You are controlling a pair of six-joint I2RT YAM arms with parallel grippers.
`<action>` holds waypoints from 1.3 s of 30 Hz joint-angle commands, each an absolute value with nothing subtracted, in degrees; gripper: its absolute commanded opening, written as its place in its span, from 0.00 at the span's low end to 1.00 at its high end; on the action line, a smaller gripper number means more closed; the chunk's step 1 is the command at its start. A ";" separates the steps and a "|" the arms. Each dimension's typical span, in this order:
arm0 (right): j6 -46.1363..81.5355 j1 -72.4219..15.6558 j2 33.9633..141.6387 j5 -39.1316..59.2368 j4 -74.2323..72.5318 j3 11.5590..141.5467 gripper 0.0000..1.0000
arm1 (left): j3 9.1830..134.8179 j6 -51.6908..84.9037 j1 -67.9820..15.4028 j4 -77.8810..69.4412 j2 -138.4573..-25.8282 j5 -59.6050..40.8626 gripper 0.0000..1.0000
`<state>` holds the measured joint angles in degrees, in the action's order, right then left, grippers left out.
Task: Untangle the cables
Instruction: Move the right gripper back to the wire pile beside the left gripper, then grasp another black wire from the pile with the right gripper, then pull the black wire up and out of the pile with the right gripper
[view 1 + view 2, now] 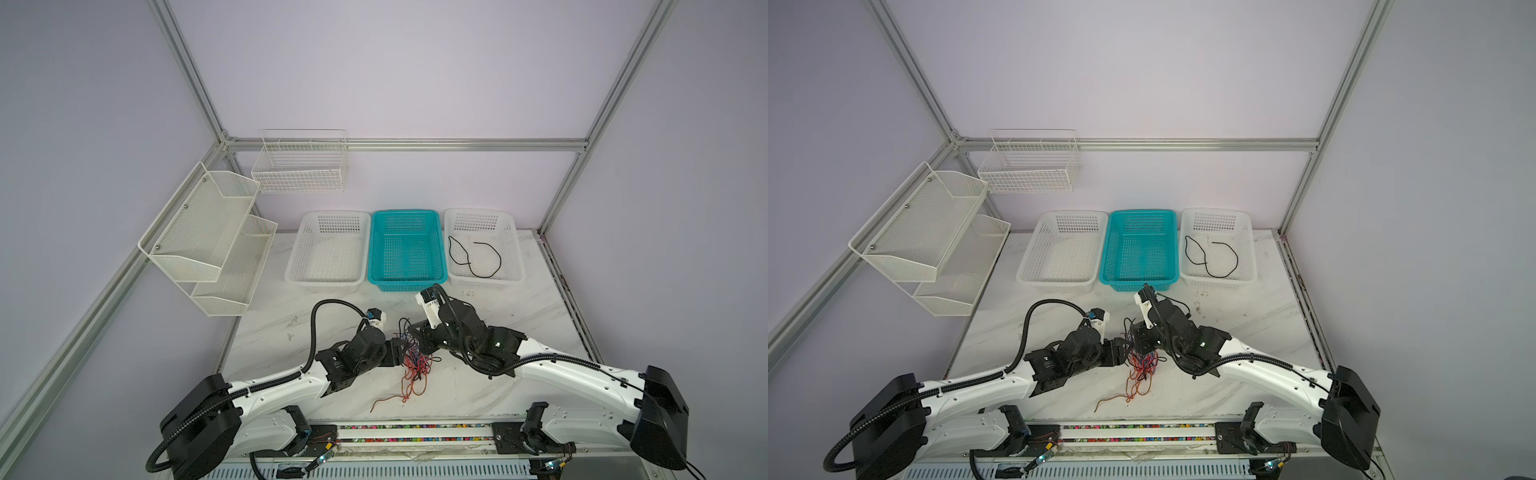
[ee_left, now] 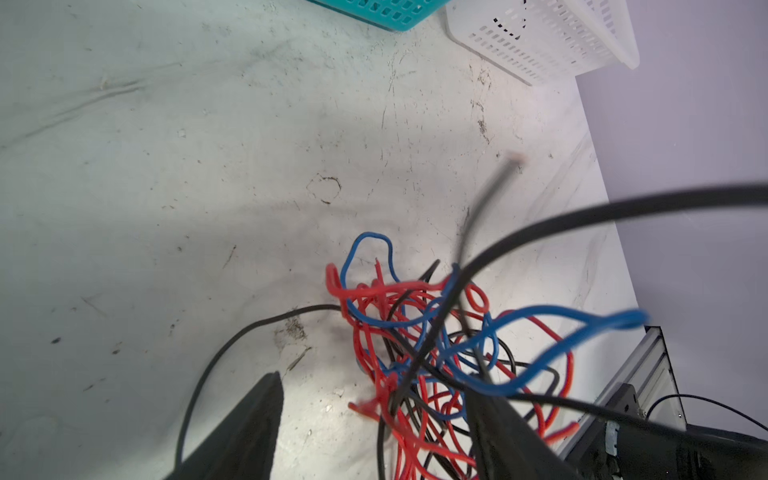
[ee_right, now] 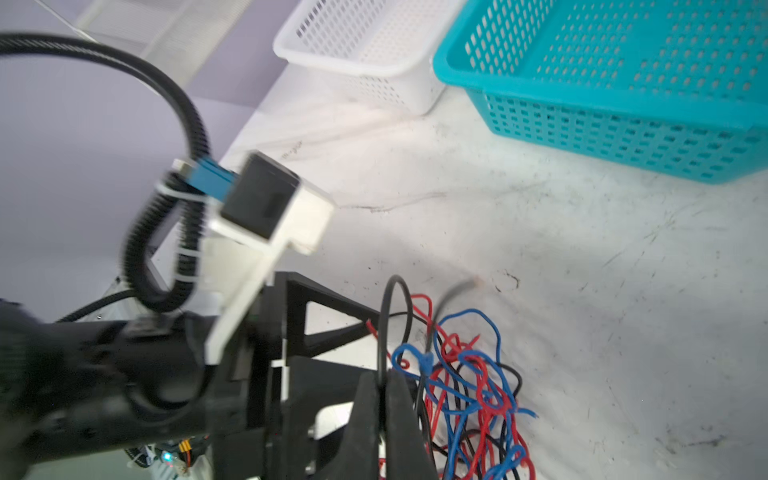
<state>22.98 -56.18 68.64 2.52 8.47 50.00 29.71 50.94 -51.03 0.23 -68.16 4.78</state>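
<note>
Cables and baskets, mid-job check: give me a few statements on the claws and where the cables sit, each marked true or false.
1. The right claw is shut on a black cable. True.
2. The left claw is clamped shut. False: its jaws stand open at the tangle.
3. A second black cable lies in the white basket right of the teal basket. True.
4. The teal basket holds red cables. False: no cable shows in it; the red ones are in the tangle on the table.
</note>
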 commanded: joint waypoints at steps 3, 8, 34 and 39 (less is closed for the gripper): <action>21.23 -57.00 65.09 2.91 11.51 55.35 0.00 | 28.98 52.29 -50.86 -5.21 -70.82 2.21 0.70; 19.30 -57.13 63.35 1.56 15.21 60.49 0.00 | 28.78 52.65 -50.82 -7.01 -72.88 1.26 0.70; 15.21 -57.22 60.79 -4.65 24.37 86.34 0.00 | 26.11 52.91 -50.83 -11.38 -78.99 -0.88 0.65; 13.52 -57.21 62.58 -7.34 27.11 94.28 0.00 | 25.58 52.78 -50.84 -11.82 -79.84 -0.88 0.65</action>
